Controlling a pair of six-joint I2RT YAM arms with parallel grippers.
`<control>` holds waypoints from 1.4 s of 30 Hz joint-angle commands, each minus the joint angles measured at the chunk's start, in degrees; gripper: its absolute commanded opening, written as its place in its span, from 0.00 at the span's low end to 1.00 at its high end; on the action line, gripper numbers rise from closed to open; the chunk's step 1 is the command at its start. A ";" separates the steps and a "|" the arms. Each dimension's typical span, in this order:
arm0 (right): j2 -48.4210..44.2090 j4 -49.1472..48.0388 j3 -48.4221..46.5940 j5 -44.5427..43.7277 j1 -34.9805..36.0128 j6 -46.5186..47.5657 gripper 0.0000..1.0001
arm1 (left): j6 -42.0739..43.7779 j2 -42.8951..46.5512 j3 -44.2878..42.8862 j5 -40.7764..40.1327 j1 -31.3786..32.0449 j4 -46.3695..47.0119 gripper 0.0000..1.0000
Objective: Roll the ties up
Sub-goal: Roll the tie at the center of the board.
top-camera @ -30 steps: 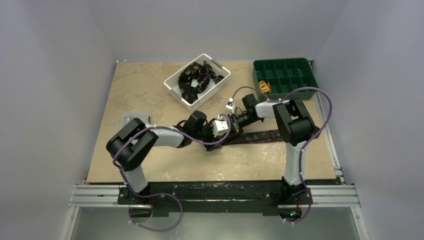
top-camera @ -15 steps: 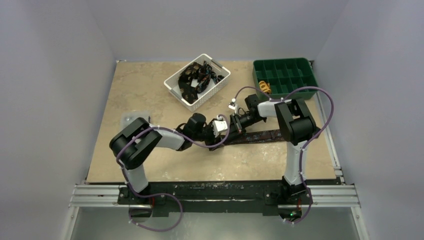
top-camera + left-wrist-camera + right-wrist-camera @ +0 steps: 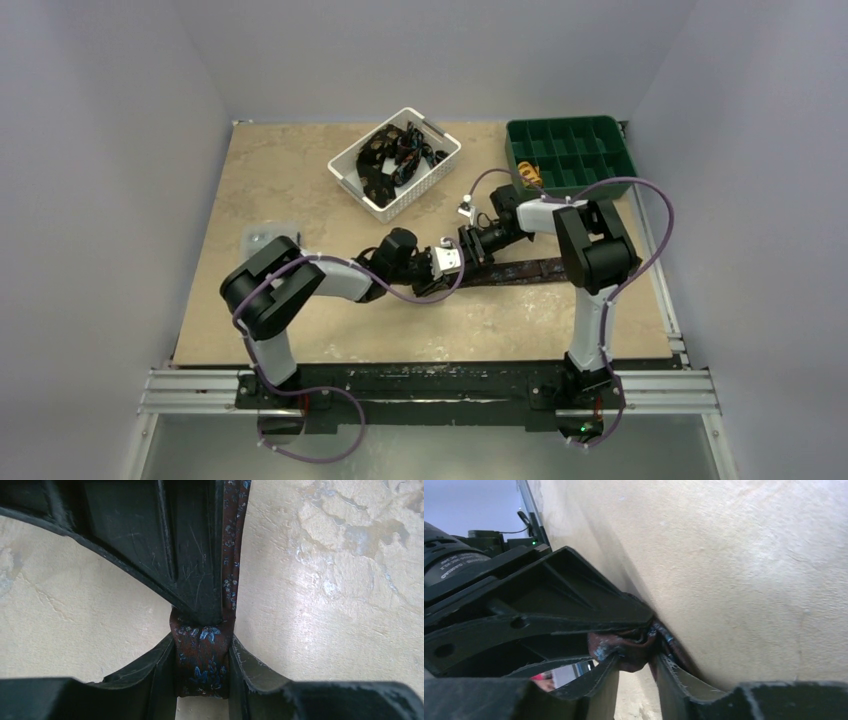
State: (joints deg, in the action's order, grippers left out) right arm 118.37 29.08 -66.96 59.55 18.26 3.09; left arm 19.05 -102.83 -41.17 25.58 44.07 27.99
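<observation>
Seen from above, the two grippers meet mid-table. From there the beige stone-look tabletop (image 3: 290, 190) lies open toward 9 and 6 o'clock. A white slatted plastic basket (image 3: 425, 185) heaped with dark ties (image 3: 395, 155) stands near at 11 o'clock. A green compartmented plastic tray (image 3: 565, 122) sits at 1 o'clock by the right edge.

A long dark brown fabric necktie (image 3: 520, 271) with pale blue marks lies flat, running toward 3 o'clock under the right arm. Its end is wound into a small roll (image 3: 201, 662). The left gripper (image 3: 452, 262) presses its fingers (image 3: 250, 672) on both sides of that roll, clamping it. The right gripper (image 3: 468, 250), tip to tip with it, has its fingers (image 3: 674, 680) slightly apart with the roll between them. Whether they pinch it cannot be told.
</observation>
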 commanded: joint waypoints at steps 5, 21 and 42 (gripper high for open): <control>-10.53 0.13 1.01 -3.30 0.39 -0.07 0.43 | 4.17 1.62 -2.21 -5.48 -0.13 -16.75 0.17; -3.71 -14.91 2.48 -4.23 3.70 -12.41 0.18 | 2.84 0.34 -6.61 -5.49 0.58 -21.60 0.26; 3.08 0.15 0.10 -11.03 -1.12 7.15 0.00 | -4.53 2.41 -0.77 3.23 -1.02 1.57 0.67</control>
State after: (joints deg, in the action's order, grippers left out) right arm 119.20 27.42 -67.20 60.69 17.02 4.58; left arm 15.75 -99.11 -41.17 27.27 42.54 22.50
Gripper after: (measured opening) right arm 0.025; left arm 0.671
